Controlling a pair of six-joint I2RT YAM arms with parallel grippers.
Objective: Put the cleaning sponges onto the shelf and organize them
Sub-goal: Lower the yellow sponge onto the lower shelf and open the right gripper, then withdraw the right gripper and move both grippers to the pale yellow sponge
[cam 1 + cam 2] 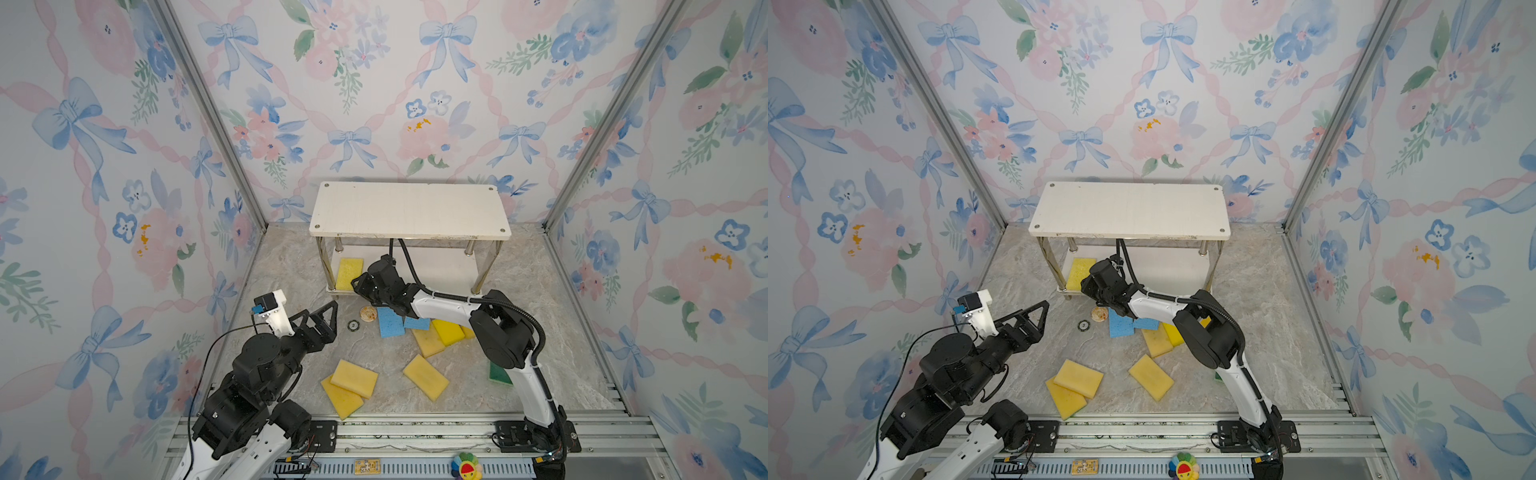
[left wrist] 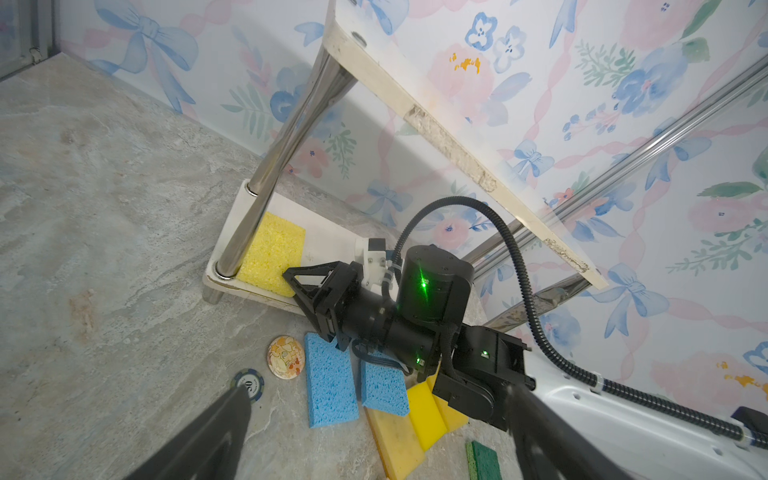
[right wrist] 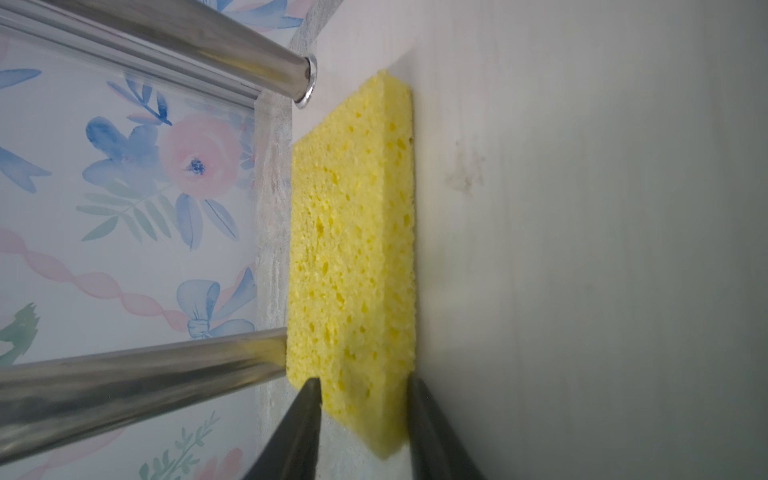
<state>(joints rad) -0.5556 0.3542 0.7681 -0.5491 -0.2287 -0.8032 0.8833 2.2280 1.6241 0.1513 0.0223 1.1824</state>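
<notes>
in both top views the right arm (image 1: 440, 307) stretches low and forward, with the right jaws at the shelf's (image 1: 409, 210) bottom board. the left jaws are spread wide.
left wrist view: a holey, flat yellow sponge (image 2: 272, 249) lies just ahead of the right jaws.
right wrist view: the right jaws are parted around its near end, and its long side points straight away.

Looking down from high in front over the whole bench (image 1: 291, 266) and shelf (image 1: 409, 210) in both top views, nearer at its corner from the left wrist, closest along its lower board from the right wrist, yellow sponge (image 3: 353, 249) shared throughout.
</notes>
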